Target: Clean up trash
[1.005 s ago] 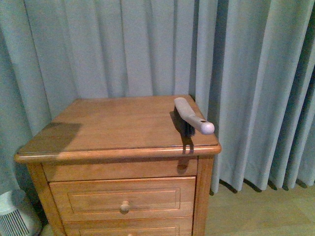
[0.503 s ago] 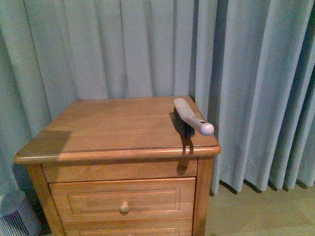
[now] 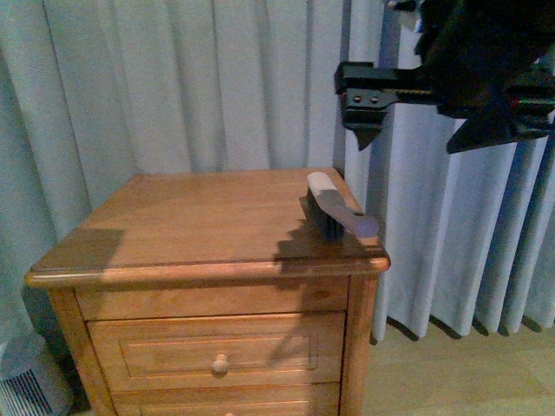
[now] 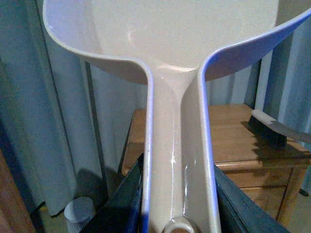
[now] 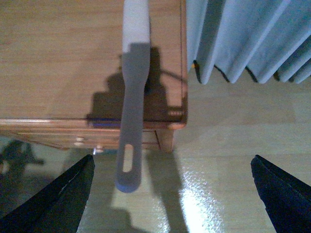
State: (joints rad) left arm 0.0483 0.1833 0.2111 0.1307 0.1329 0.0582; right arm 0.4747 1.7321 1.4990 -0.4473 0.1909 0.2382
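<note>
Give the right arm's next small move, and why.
Probably lower the right gripper around the brush handle, then close. Its jaws stand open above it, and the handle overhangs the nightstand edge, free to grasp. The left gripper is shut on the dustpan, so the brush looks like the missing tool.

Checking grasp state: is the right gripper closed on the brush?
No: in the right wrist view the right gripper has its fingers spread wide, above the brush lying on the nightstand.
</note>
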